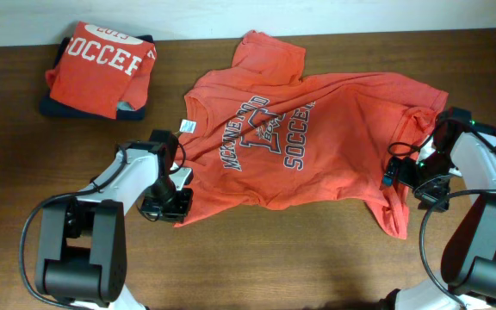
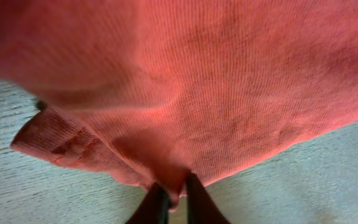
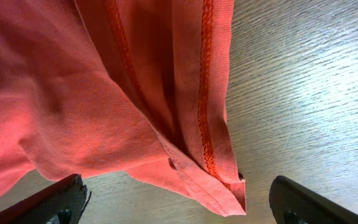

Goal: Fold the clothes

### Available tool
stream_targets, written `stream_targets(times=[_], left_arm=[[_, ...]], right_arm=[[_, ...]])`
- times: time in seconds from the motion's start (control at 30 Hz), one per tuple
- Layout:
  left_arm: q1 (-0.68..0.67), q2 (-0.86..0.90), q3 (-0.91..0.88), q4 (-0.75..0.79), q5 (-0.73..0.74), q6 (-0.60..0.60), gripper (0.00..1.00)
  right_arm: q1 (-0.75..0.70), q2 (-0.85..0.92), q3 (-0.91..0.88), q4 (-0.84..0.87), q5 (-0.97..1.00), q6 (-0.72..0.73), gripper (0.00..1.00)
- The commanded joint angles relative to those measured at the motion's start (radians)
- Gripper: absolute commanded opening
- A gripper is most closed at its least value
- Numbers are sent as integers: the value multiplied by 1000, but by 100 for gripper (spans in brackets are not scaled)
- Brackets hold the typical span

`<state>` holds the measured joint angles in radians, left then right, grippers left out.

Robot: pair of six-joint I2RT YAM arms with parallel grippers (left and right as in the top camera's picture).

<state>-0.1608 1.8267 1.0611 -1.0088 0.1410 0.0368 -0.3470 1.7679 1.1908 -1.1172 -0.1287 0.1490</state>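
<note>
Wooden desk (image 1: 317, 267), rumpled orange T-shirt (image 1: 334, 155) spread at centre, left gripper (image 1: 177, 205) at its edge at 8 o'clock, right gripper (image 1: 400, 176) at its hem at 3 o'clock, folded orange shirt (image 1: 102, 65) atop dark garment (image 1: 58, 108) at 10 o'clock

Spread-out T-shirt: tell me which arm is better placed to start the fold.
Left. The left gripper is pinched shut on an edge of the T-shirt; the right gripper stands wide open by the hem, gripping nothing.
</note>
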Motion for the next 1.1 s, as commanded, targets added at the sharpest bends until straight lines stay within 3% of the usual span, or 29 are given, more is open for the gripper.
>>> stream_targets(times=[0.0,0.07,0.17,0.4,0.57,0.73,0.9,1.07], left_arm=[[3,-23,-6,-1,-3,1,7],[3,-23,-6,-1,-2,1,1],[3,-23,-6,-1,34,1,1],[3,-23,79,-54,399,1,0],[3,-23,201,-77,500,0,1],[13,-23,287,18,468,-55,1],[31,-9,288,198,208,-158,0],[31,18,288,291,116,-170,0]], right_arm=[[2,-10,-3,0,9,-3,99],[2,-10,-3,0,9,-3,99],[2,-10,-3,0,9,-3,99],[2,-10,-3,0,9,-3,99],[2,-10,-3,0,9,-3,99],[2,-10,-3,0,9,-3,99],[2,-10,-3,0,9,-3,99],[2,-10,-3,0,9,-3,99]])
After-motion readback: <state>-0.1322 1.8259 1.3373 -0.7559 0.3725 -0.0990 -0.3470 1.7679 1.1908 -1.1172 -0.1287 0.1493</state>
